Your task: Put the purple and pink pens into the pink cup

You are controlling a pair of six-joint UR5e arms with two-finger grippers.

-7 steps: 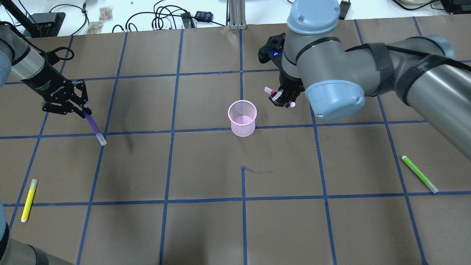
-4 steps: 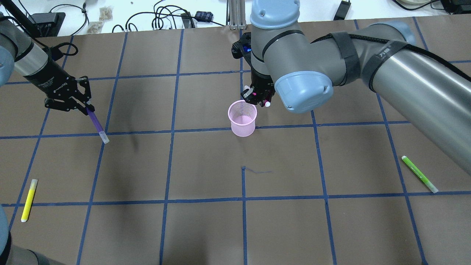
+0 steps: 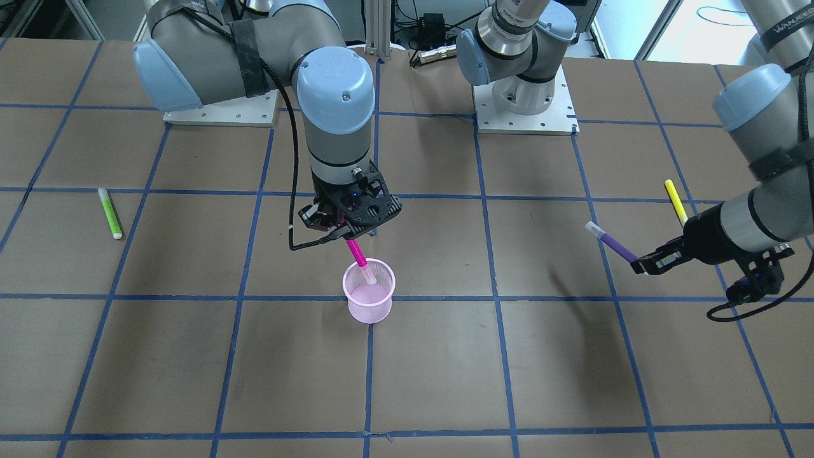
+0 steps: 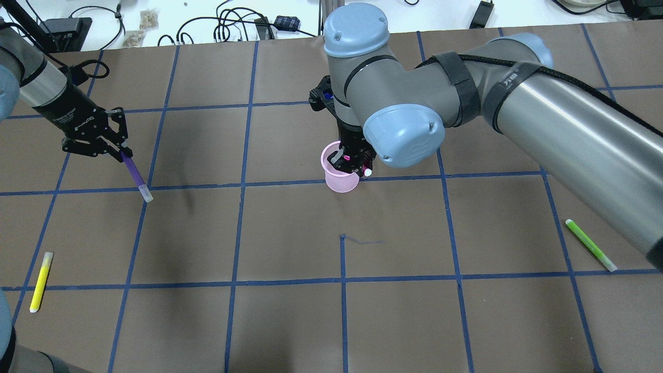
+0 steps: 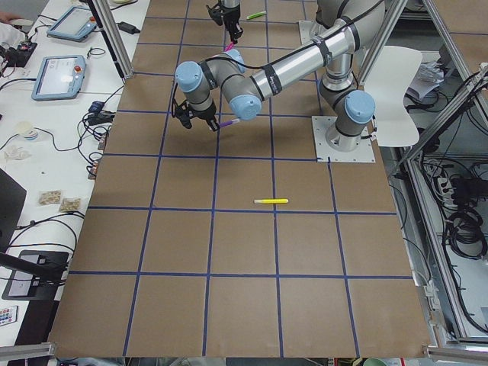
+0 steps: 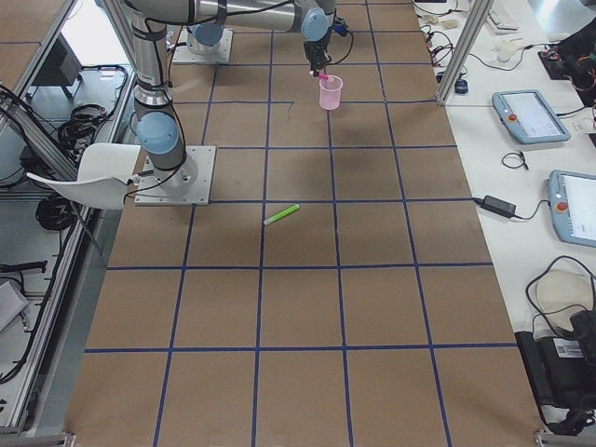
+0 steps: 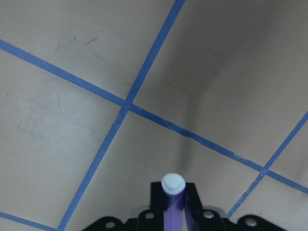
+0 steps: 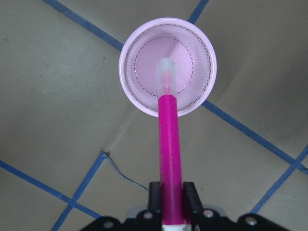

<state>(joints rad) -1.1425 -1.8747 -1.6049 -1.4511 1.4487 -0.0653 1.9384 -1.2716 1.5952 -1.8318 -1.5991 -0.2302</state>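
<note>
**Pink cup** [image 3: 369, 313] stands upright near the table's [image 4: 290, 321] centre, beside a crossing of blue tape lines. **Pink pen** [image 3: 356, 253] hangs tilted above it, its clear-capped tip at the mouth and apparently just inside the rim; the depth cannot be told. **Right gripper** [image 8: 172, 192] holds this pen by its upper end, fingers [image 8: 155, 195] clamped on the barrel. **Purple pen** [image 4: 134, 176] is well apart from the cup, held off the table and pointing downward in the **left gripper** [image 4: 120, 151], whose fingers are pressed against it on both sides. A yellow pen [image 4: 40, 282] and a green pen [image 4: 590, 252] lie flat near opposite ends of the table.

*Progress.* Both pens are grasped, neither is released into the cup. The pink pen's insertion appears to be just starting; the purple pen's carry and insertion remain.

*Change.* One second earlier the right gripper stood to one side of the cup; 0.6 s ago it reached the rim; now it is over the mouth. The left gripper has barely shifted.
</note>
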